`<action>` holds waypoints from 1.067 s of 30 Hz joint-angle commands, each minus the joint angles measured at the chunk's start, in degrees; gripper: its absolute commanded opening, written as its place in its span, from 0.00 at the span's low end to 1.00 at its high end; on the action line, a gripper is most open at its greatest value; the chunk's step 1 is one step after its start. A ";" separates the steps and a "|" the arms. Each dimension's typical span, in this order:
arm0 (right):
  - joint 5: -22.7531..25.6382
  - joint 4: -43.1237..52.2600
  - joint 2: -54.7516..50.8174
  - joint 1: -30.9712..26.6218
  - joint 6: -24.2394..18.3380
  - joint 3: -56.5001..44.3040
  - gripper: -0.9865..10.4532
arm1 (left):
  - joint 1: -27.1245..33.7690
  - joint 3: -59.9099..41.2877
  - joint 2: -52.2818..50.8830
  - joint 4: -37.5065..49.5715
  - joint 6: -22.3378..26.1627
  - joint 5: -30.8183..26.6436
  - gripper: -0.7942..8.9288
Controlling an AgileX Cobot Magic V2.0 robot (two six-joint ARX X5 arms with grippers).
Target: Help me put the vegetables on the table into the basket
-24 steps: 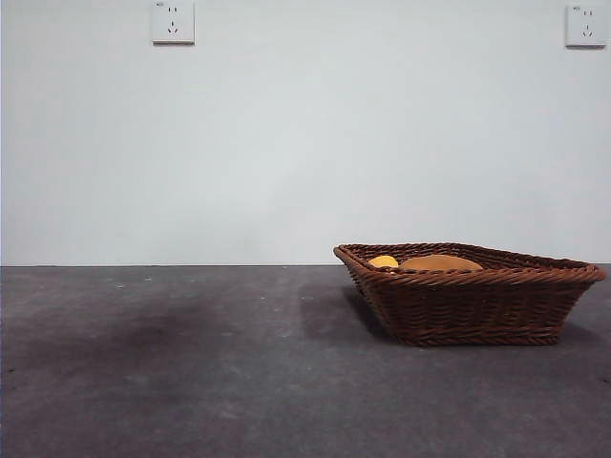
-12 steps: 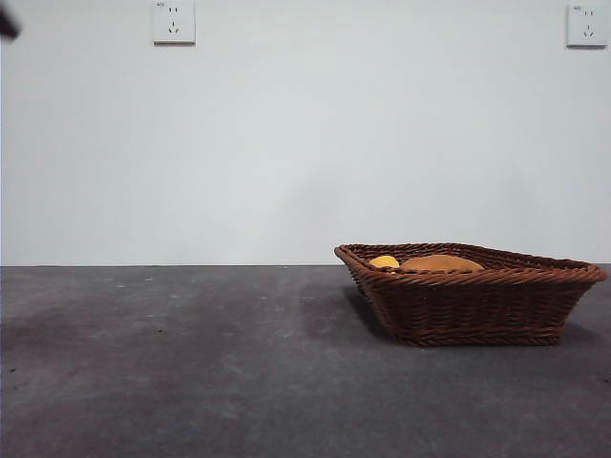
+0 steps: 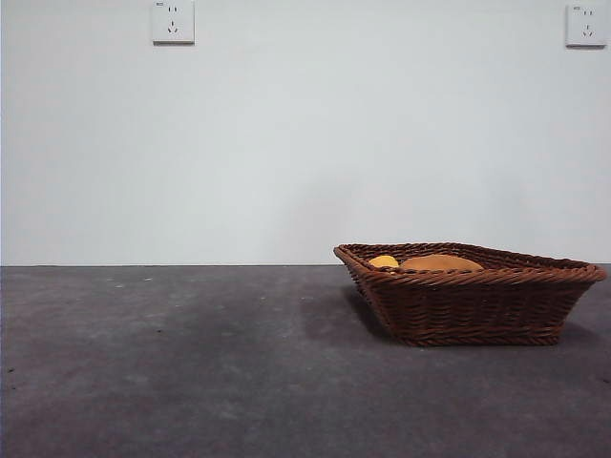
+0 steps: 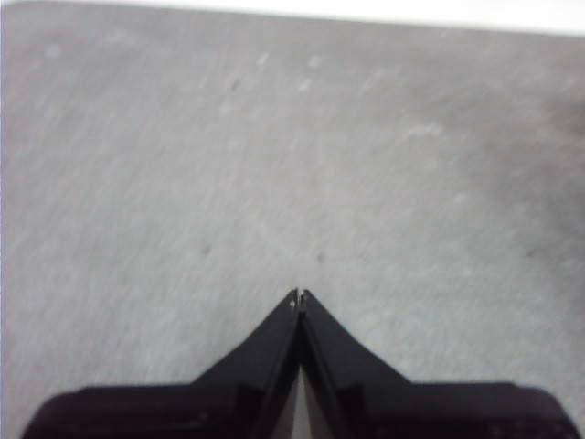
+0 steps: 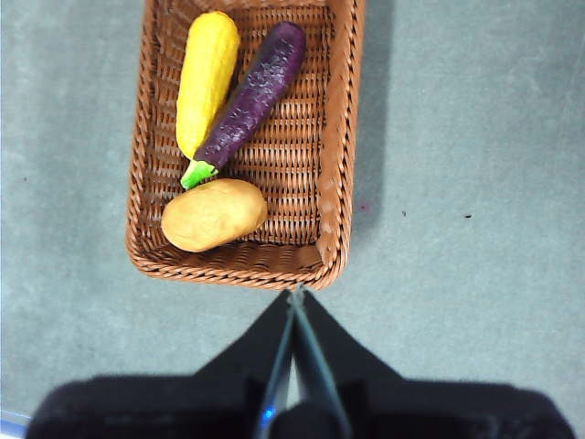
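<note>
I am seeing corn, eggplant and potato lying in the basket, upper left of the right wrist frame. They look light, stiff and smooth; I would grip each mid-body. Left gripper and right gripper are both sitting closed, empty.

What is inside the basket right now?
The basket holds the corn cob, eggplant and potato. In the front view its rim hides the eggplant.

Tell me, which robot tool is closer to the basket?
The right tool. It hangs shut just outside the basket rim, with the basket in the upper left of its view. The left tool, also shut, sees only bare table, no basket nearby.
</note>
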 commanded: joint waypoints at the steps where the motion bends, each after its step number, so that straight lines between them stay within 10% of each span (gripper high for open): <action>1: 0.04 0.42 0.57 0.04 -0.15 -0.15 0.09 | -0.72 -0.76 -1.70 0.31 0.61 0.26 0.08; 24: 9.11 25.59 -2.29 0.11 -0.17 -1.66 0.09 | -1.92 -0.79 -2.03 1.73 0.61 0.31 0.08; 32: 10.64 73.02 -26.80 2.40 -0.17 -35.56 0.09 | -1.92 -0.76 2.10 1.75 0.61 0.31 0.08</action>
